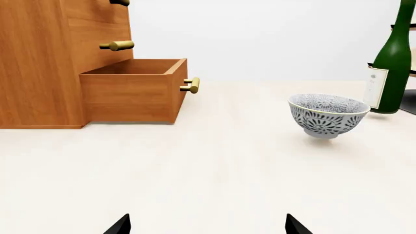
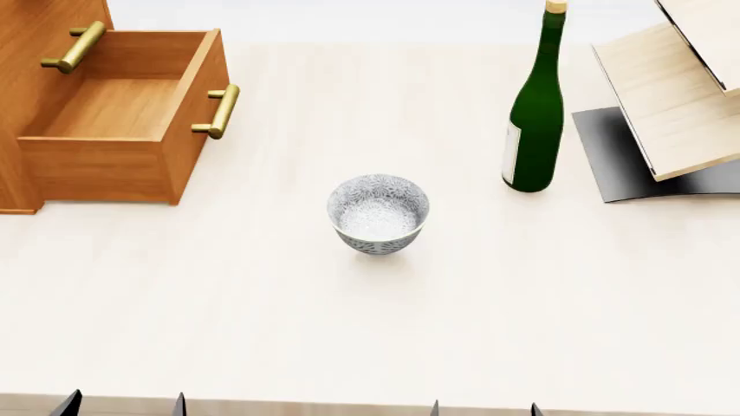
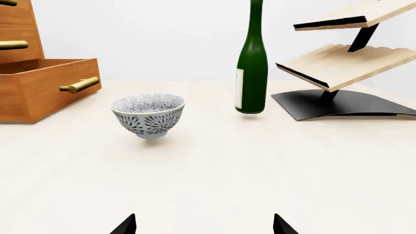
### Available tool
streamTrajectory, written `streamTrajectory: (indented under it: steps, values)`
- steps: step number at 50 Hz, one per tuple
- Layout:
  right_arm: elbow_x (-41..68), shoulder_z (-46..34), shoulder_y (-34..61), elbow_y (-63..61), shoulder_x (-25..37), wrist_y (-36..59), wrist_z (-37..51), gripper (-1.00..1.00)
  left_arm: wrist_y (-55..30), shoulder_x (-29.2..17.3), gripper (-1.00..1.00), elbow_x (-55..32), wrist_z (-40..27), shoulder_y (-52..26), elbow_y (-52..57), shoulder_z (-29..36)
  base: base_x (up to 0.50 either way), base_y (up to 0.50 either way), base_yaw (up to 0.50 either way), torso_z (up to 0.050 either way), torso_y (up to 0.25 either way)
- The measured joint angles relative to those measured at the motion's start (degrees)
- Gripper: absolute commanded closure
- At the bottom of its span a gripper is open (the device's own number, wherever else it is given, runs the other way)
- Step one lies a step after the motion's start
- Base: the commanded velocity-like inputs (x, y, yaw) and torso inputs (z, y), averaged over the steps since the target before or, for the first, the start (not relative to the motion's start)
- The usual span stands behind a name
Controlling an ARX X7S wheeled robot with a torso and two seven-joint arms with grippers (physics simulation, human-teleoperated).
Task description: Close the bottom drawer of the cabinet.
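Note:
The orange-brown cabinet (image 2: pixel 35 26) stands at the table's far left. Its bottom drawer (image 2: pixel 116 160) is pulled far out and looks empty inside, its brass bar handle (image 2: pixel 220 111) facing right. The cabinet (image 1: pixel 36 63) and open drawer (image 1: pixel 130 95) also show in the left wrist view, and the drawer (image 3: pixel 46 85) in the right wrist view. My left gripper (image 2: pixel 121 406) and right gripper (image 2: pixel 483 409) are open and empty at the near table edge, far from the drawer. Only their black fingertips (image 1: pixel 120 225) show, also in the right wrist view (image 3: pixel 124 225).
A patterned grey bowl (image 2: pixel 379 213) sits mid-table. A green bottle (image 2: pixel 535 113) stands behind it to the right. A pale slanted wooden rack (image 2: pixel 677 95) on a black base stands at the far right. The pale tabletop (image 2: pixel 370 321) lies between my grippers and the bowl.

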Motion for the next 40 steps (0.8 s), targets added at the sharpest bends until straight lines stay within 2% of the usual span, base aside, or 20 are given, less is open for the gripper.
streamTrajectory:
  steps: [28,33,40]
  values:
    - [2.3,-4.36,-0.08,-0.34,3.0,-0.1,4.05,-1.0,0.88,-3.26,-1.0,-0.28,-5.15,0.13,1.22,4.1,0.0,0.0,0.0,0.0,0.0]
    - [3.32,-4.9,-0.51,-6.78,3.7,4.51,4.5,-1.0,0.25,-4.15,-1.0,3.55,-7.66,0.41,4.99,4.97,0.0,0.0,0.0,0.0,0.0]
    - [4.45,-5.15,-0.22,-19.86,4.89,14.22,6.0,-1.0,-5.18,-4.91,-1.0,6.35,-9.23,0.15,14.42,4.63,0.0,0.0,0.0,0.0,0.0]
